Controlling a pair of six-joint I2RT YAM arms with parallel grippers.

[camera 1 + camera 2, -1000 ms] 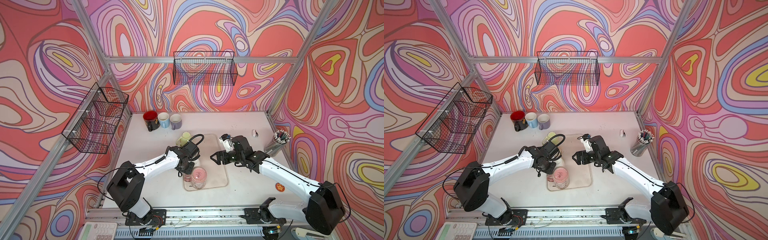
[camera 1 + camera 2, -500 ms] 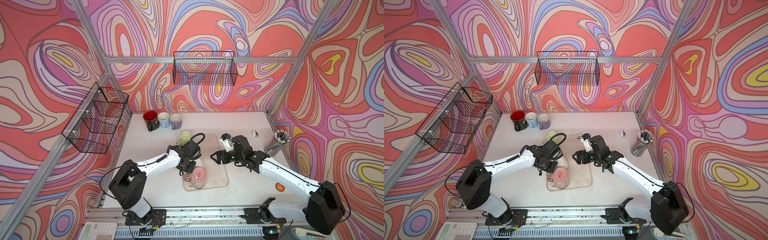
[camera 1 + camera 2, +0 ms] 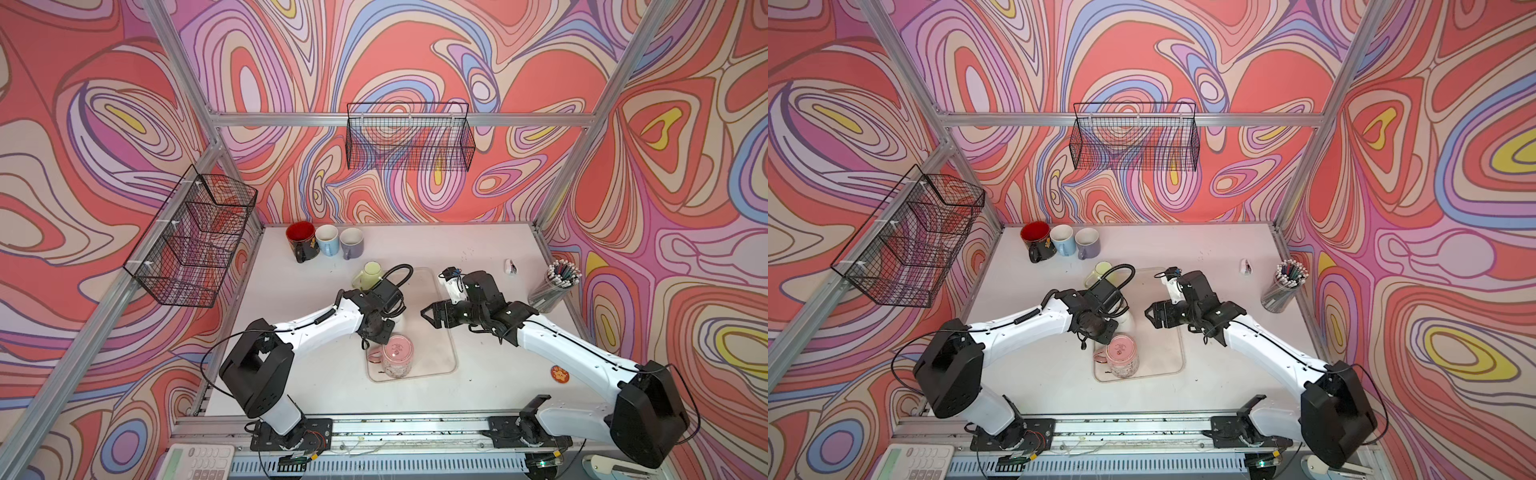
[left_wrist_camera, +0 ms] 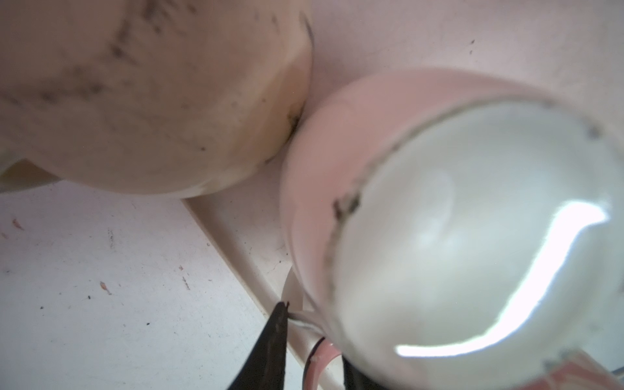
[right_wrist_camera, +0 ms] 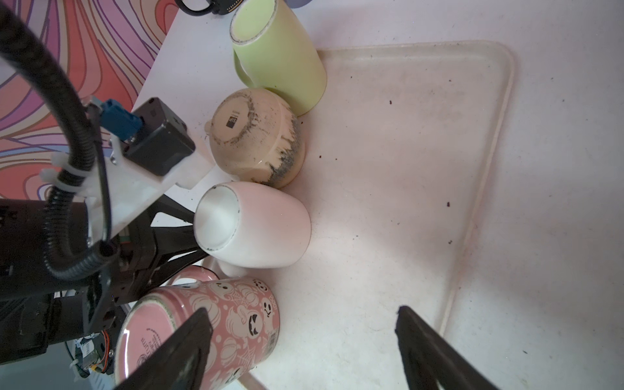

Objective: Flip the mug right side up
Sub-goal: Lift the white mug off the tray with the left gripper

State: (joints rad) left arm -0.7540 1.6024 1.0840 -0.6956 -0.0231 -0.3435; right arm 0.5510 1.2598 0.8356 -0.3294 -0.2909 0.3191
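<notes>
The pale pink mug [image 5: 260, 226] was judged to be the task's thing. It stood mouth-down about midway along the left edge of the tray [image 5: 405, 135]. It was touching or all but touching the speckled beige mug [image 5: 256, 138] toward the tray's far edge. The ghost-patterned pink mug [image 5: 243, 320] stood just beside it toward the near left corner.

The left gripper [image 4: 314, 331] was set low at the pale mug's handle side with its jaws narrow. A handle was seen between the fingertips in the left wrist view, but whether it was actually pinched could not be told. The right gripper [image 5: 301, 309] was held wide and empty above the bare middle of the tray.

The step in hand was judged to be securing the handle before the flip. A firm, centred pinch would be wanted, since a loose one would let the mug swing. The mug would best be lifted straight up first, clear of both neighbours, because a tilt begun in place would be likely to knock them. The roll would then be made over the bare part of the tray. The mug would be set down on its base before the jaws were released.
</notes>
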